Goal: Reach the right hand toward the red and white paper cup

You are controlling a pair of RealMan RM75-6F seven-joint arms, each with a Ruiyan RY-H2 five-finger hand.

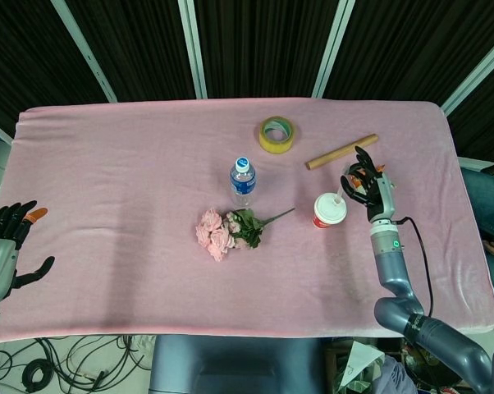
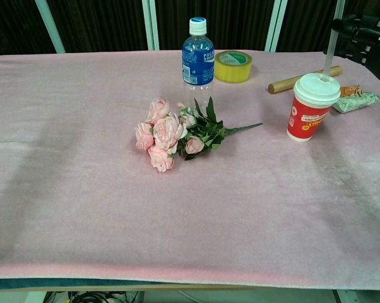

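The red and white paper cup (image 1: 329, 211) (image 2: 311, 107) stands upright on the pink cloth at the right of centre, with a white lid and a straw. My right hand (image 1: 366, 185) (image 2: 365, 41) hovers just right of the cup and above it, fingers spread and holding nothing. It is close to the straw but apart from the cup. My left hand (image 1: 9, 238) hangs off the table's left edge, fingers apart and empty.
A bunch of pink flowers (image 1: 226, 230) lies mid-table, with a water bottle (image 1: 242, 180) behind it. A yellow tape roll (image 1: 276, 134) and a wooden stick (image 1: 340, 152) lie at the back. A snack packet (image 2: 355, 98) lies right of the cup.
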